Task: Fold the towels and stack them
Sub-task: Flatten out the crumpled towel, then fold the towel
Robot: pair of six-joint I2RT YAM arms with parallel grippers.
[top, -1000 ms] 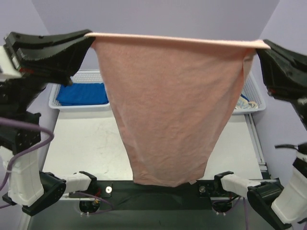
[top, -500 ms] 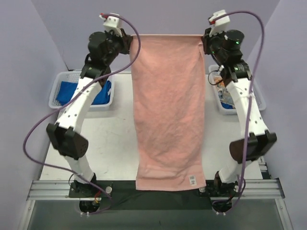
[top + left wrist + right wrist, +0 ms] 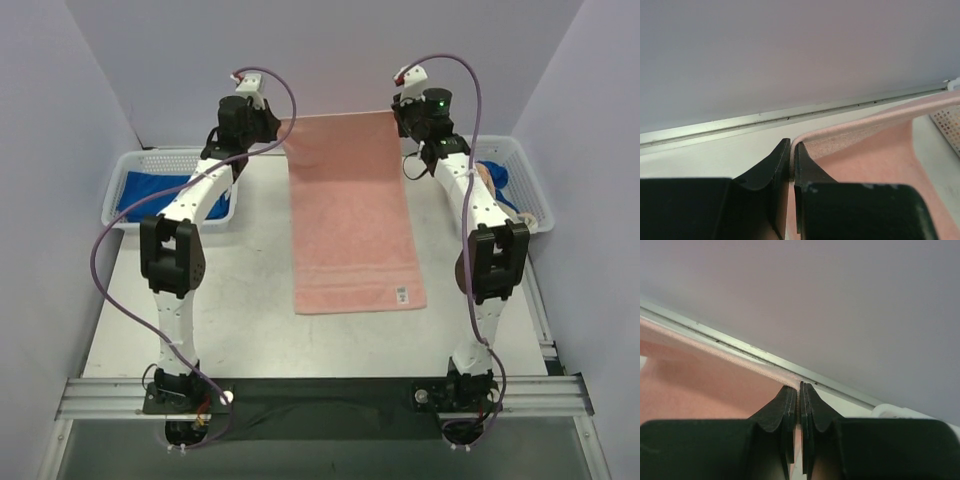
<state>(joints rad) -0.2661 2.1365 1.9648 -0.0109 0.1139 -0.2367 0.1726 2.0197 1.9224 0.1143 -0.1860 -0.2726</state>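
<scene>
Salmon-pink towel (image 3: 350, 220) is held up by its far edge, only its near part on the white surface (image 3: 240, 290). The left pincer (image 3: 791, 146) grips its far left corner, the right pincer (image 3: 799, 386) its far right corner.

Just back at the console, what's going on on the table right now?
The left gripper and right gripper each pinch a far corner of the salmon-pink towel, stretched taut between them, the rest sloping down, only the near part lying on the table. No fold made yet. A blue towel sits in the left basket.
</scene>
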